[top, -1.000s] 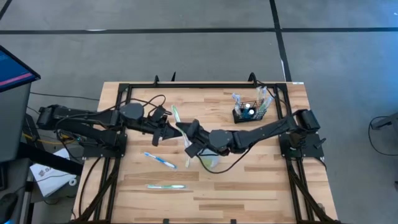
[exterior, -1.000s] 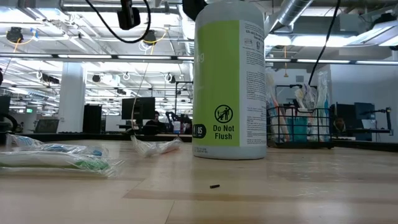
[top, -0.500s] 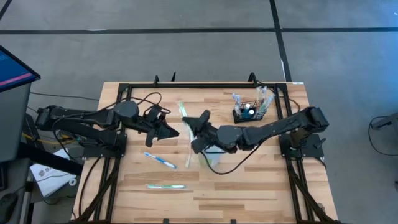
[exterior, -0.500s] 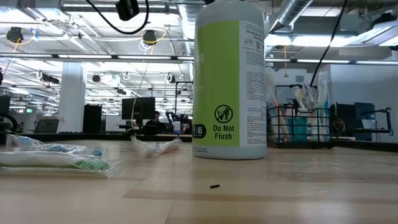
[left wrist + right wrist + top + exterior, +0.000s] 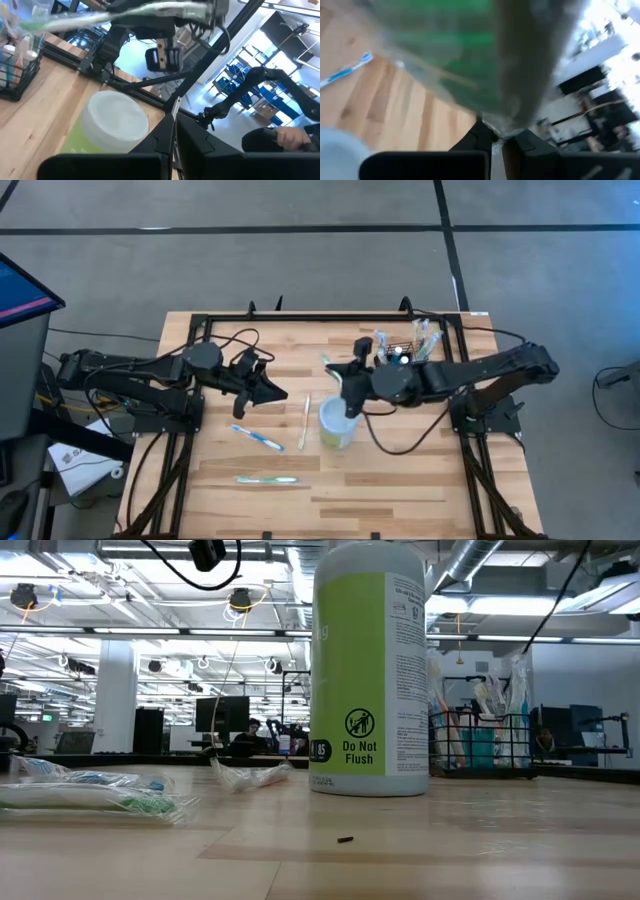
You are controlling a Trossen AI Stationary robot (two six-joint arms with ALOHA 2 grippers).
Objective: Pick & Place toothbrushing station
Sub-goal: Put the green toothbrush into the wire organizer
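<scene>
- On the tabletop [image 5: 400,480], toward 1 o'clock: toothbrushing station [image 5: 403,356], a black wire-mesh basket holding brushes.
- Centre: right pincer [image 5: 338,367], fingers clamped on a wrapped toothbrush [image 5: 328,360] (green, blurred in the wrist view), above the wipes canister.
- At 9 o'clock: left pincer [image 5: 280,394], fingers together, holding nothing.

Black wire-mesh basket [image 5: 404,358] seen upright at table's far right, packed with wrapped toothbrushes standing inside.
</scene>
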